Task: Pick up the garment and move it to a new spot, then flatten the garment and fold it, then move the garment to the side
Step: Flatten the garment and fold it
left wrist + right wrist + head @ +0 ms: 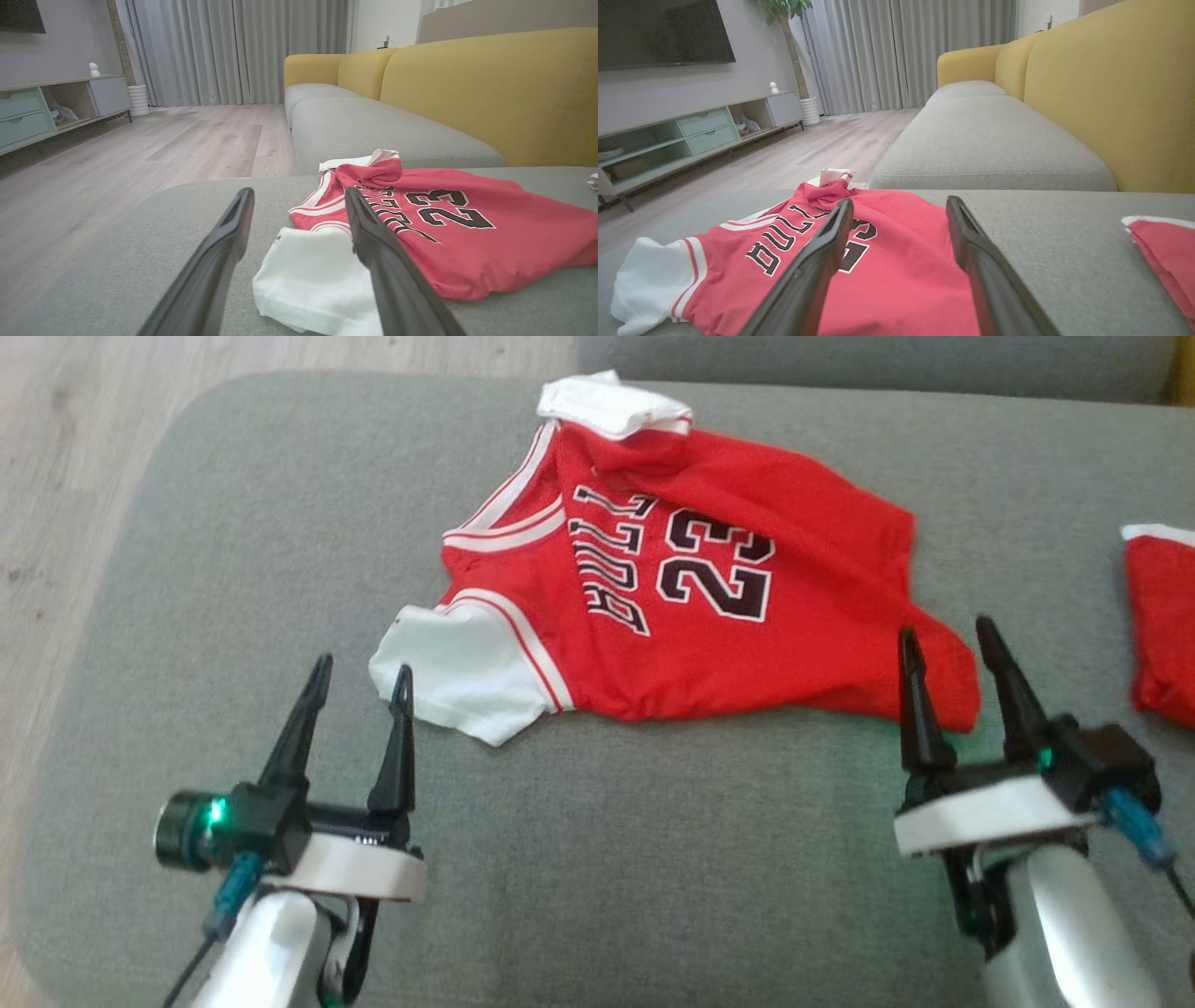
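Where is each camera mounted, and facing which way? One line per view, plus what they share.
Head view: on the head, looking forward and down at the grey cushion and red jersey; left gripper and right gripper show, both open.
Left wrist view: on that wrist, low over the cushion, facing along its fingers past the white sleeve towards curtains.
Right wrist view: on that wrist, facing along its fingers over the jersey towards the curtains.
Shared: all show the jersey; both wrist views, the yellow sofa back.

Left gripper [299,210] gapes over the red garment's [467,242] white sleeve [313,275].
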Motion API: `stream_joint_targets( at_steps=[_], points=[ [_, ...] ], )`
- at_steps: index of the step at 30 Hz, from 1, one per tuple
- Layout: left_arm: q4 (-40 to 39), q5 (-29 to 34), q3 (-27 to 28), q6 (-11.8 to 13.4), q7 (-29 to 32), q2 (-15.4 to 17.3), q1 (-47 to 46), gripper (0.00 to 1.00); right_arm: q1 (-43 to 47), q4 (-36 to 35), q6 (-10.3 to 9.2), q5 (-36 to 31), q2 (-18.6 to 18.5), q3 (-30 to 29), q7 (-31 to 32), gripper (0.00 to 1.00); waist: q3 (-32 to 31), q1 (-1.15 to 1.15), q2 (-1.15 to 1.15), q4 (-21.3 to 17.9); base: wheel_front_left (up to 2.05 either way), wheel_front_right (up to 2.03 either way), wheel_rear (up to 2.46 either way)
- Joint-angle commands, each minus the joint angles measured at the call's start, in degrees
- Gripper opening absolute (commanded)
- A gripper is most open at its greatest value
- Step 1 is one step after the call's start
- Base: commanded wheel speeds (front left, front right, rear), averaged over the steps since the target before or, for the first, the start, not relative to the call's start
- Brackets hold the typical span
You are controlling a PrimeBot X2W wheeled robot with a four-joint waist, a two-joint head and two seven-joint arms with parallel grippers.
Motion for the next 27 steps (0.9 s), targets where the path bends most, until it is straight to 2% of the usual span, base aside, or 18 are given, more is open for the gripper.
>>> stream_joint_targets(
  at_steps=[1,6,12,22,26,27],
  points=[
    [-1.69,0.55,2.69,-0.54,-0.29,0.74,-3.55,1.00,-4.95,-1.30,-0.05,-1.45,-0.12,0.70,0.63,1.00,1.21,0.01,0.00,0.64,0.00,0.00,0.00],
    [-1.77,1.61,2.55,-1.96,-0.29,-1.23,-5.26,1.00,-14.30,2.39,-0.05,-6.03,-0.12,-2.12,8.93,1.00,4.43,0.01,0.00,2.21,0.00,0.00,0.00],
    [-0.85,2.40,2.22,-3.79,-0.29,-4.46,-6.57,1.00,-25.38,13.31,-0.05,-12.88,-0.17,-9.70,20.17,1.00,8.47,0.01,0.00,5.47,0.00,0.00,0.00],
    [-0.20,3.80,3.05,-6.07,-0.29,-7.35,-8.30,1.00,-34.89,26.66,-0.05,-22.19,-2.40,-20.02,22.96,1.00,12.42,0.01,0.00,9.36,0.00,0.00,0.00],
    [0.04,4.35,3.70,-6.71,-0.29,-8.04,-8.74,1.00,-37.22,32.34,-0.05,-23.95,-2.65,-20.81,23.49,1.00,13.20,0.01,0.00,9.80,0.00,0.00,0.00],
    [0.13,4.46,3.83,-6.81,-0.29,-8.19,-8.85,1.00,-37.77,33.62,-0.05,-24.49,-3.06,-20.41,23.62,0.38,13.32,0.01,0.00,9.84,0.00,0.00,0.00]
  ],
)
